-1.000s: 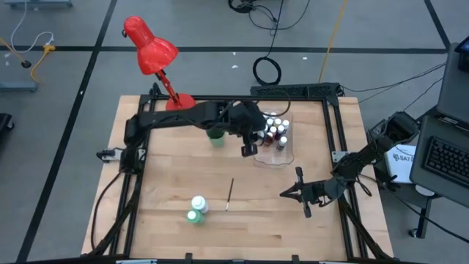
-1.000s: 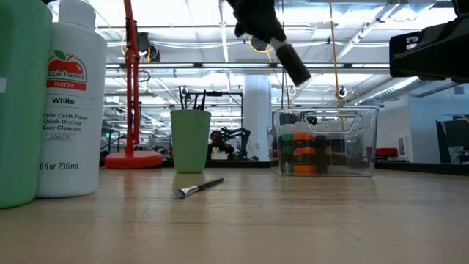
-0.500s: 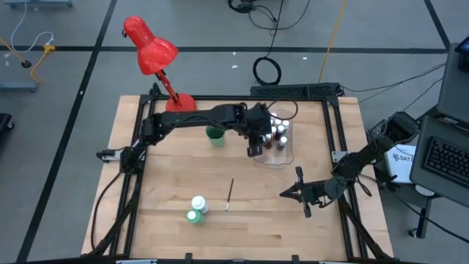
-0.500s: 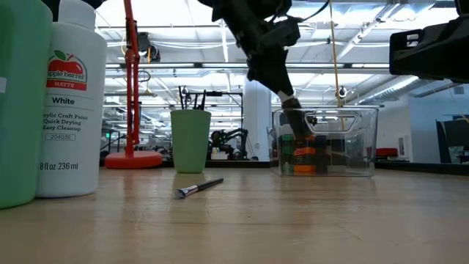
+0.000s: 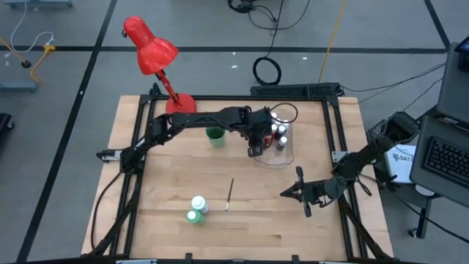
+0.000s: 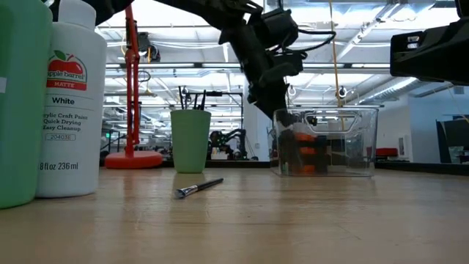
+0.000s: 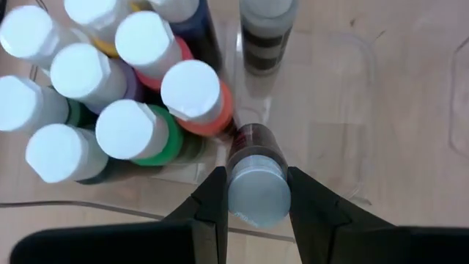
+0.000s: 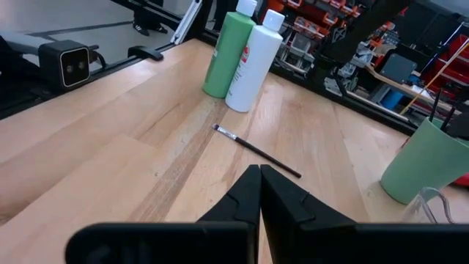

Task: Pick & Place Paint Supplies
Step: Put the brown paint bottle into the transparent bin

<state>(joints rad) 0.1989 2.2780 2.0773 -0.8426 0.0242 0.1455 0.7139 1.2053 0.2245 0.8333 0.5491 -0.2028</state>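
Clear plastic tray (image 5: 282,155) is the landmark: the left hand (image 7: 256,192), closed on a small paint bottle (image 7: 255,183), lowers it inside beside the clustered bottles (image 7: 132,88). Next (I judge) comes release. The right hand (image 8: 259,192), shut and empty, waits well away from the tray.

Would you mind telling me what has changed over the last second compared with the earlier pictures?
The left gripper, shut on a small paint bottle throughout, came down from above the clear tray and lowered the bottle into it, beside the bottles already there. The right gripper stayed shut and parked. The loose brush, green cup and two big bottles did not move.
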